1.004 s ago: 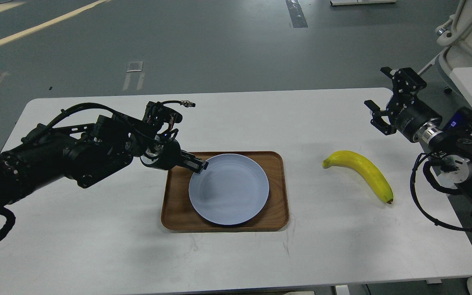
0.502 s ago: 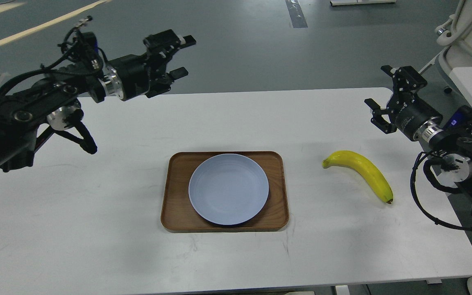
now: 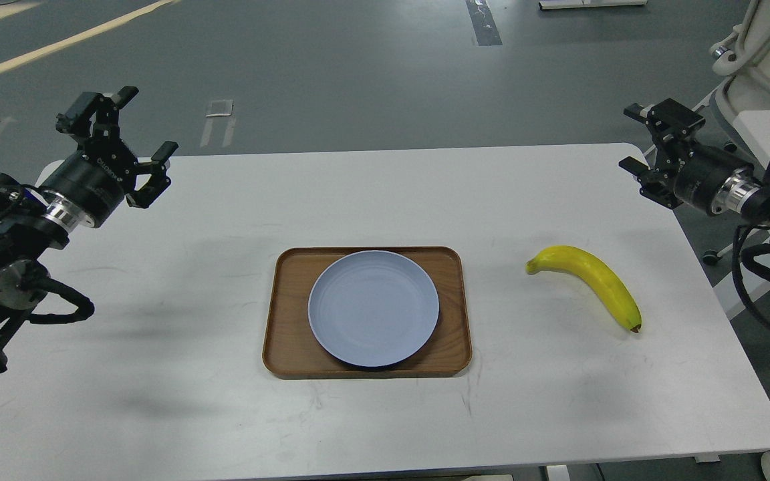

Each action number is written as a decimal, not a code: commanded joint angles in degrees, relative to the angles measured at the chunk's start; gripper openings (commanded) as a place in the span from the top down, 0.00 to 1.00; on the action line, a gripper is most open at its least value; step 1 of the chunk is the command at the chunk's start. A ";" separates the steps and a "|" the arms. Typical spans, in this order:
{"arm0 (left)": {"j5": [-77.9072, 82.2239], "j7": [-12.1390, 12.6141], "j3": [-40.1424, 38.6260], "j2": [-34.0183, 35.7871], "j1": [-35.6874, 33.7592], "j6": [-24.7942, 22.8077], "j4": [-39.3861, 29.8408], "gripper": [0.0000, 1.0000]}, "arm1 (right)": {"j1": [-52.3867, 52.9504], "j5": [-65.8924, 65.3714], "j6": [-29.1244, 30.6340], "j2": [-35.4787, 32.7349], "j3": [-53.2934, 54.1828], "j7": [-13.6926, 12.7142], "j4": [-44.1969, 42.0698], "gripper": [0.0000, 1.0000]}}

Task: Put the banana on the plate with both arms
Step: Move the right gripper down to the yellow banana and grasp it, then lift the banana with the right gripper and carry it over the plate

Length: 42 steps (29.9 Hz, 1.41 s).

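Nearby, tray (image 3: 285,354) (under plate (image 3: 373,308)) sits left of banana (image 3: 592,280); left fingers (image 3: 158,160) and right fingers (image 3: 635,112) apart.

Yellow banana (image 3: 589,282) (tip seemingly brown), blue-grey plate (image 3: 373,308), brown tray (image 3: 288,347).
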 commanded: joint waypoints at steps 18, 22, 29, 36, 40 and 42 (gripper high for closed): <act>0.88 0.09 -0.32 -0.07 -0.60 0.01 -1.05 0.02 | 10.33 -60.33 -0.01 1.29 -26.36 0.00 6.94 0.00; 0.88 0.09 -0.32 -0.07 -0.60 0.01 -1.05 0.02 | 9.89 -60.33 -0.01 4.45 -26.71 0.00 6.42 0.00; 0.88 0.09 -0.32 0.02 -0.60 0.01 -1.05 0.02 | 8.40 -60.33 -0.06 8.15 -26.89 0.00 4.22 0.07; 0.88 0.00 -0.32 0.02 -0.60 0.01 -1.40 0.02 | 8.22 -60.33 -0.07 7.97 -26.98 0.00 4.31 0.88; 0.88 0.00 -0.32 0.11 -0.60 0.01 -1.40 0.02 | 9.10 -60.24 -0.33 7.19 -26.98 0.00 4.57 1.00; 0.88 0.00 -0.32 0.11 -0.60 0.01 -1.40 0.02 | 9.62 -60.24 -0.33 6.57 -26.89 0.00 5.01 1.00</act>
